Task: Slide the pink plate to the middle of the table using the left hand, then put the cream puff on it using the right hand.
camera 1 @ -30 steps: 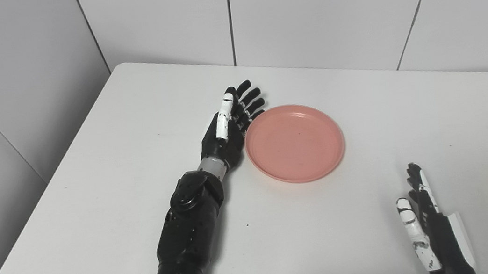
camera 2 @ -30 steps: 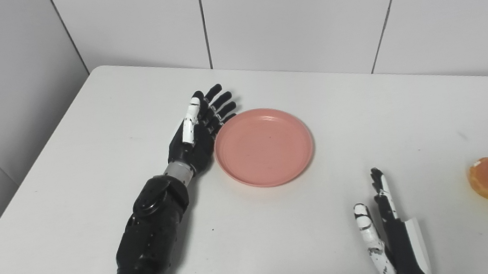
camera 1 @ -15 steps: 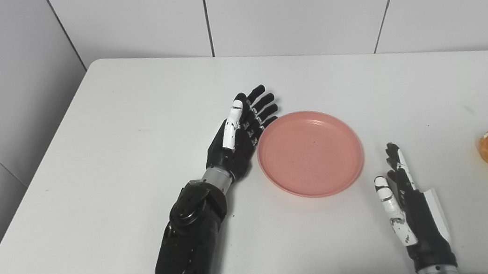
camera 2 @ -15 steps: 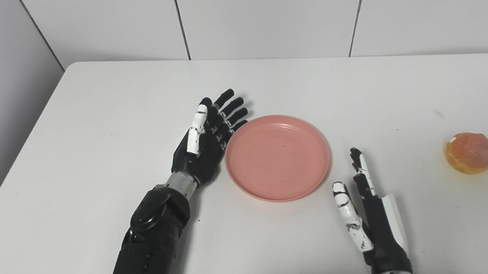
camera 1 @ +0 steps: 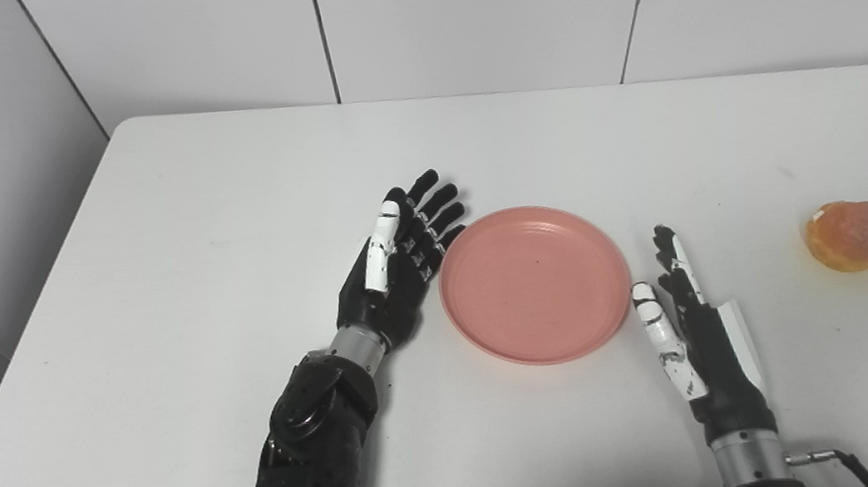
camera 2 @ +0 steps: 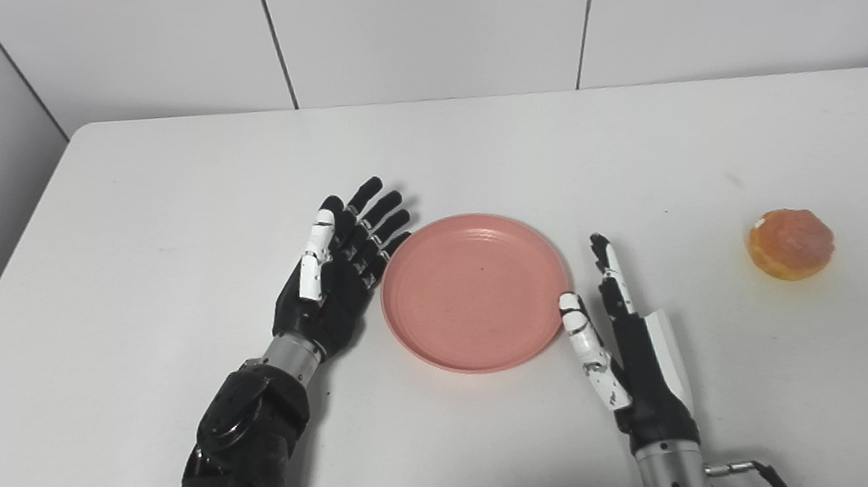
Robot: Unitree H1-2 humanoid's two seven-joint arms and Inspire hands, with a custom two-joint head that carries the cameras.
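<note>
Left hand (camera 1: 395,269) lies flat, fingers spread, holding nothing, its edge against the left rim of the pink plate (camera 1: 536,284), which sits mid-table. Right hand (camera 1: 692,323), extended and empty, stands just right of the plate. The cream puff (camera 1: 850,235), well apart at far right, looks soft and crushable; cup its sides lightly.

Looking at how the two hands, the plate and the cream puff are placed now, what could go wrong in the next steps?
The right hand stands open right beside the pink plate, so moving off toward the cream puff it might knock the plate off its spot. The left hand rests open against the plate's other edge and could drag it when leaving. The puff looks soft, so a hard squeeze may crush it.
</note>
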